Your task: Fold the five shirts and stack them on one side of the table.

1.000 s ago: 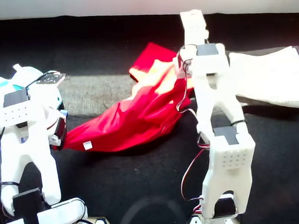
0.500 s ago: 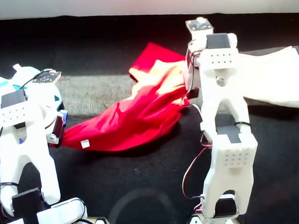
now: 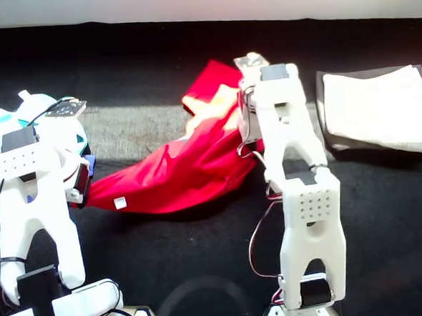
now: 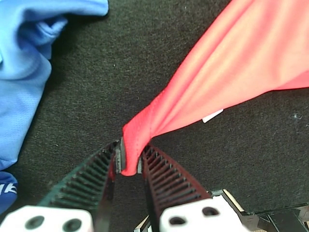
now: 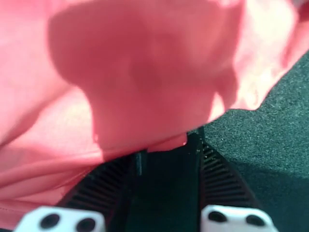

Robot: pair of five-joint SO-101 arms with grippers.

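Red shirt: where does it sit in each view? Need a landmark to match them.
High view: red shirt stretched across the middle of the black table, between the two arms.
Left wrist view: its bunched edge is pinched in the left gripper, and the cloth runs away from it.
Right wrist view: the cloth drapes just beyond the open right gripper.
Shared landmark: small white tag on the shirt near the left gripper, in the high and left wrist views.

Right arm swung left, off the stack
Right end effector point(image 5: 169, 145) has moved away from the folded white cloth shirt point(image 3: 380, 108) and is now over the upper fold of the crumpled red shiny-fabric shirt point(image 3: 190, 166), fingers apart with red cloth at their tips. The white shirt's left edge and the dark grey folded cloth point(image 3: 321, 115) under it are now uncovered. The red shirt's right edge is partly hidden by the right arm.
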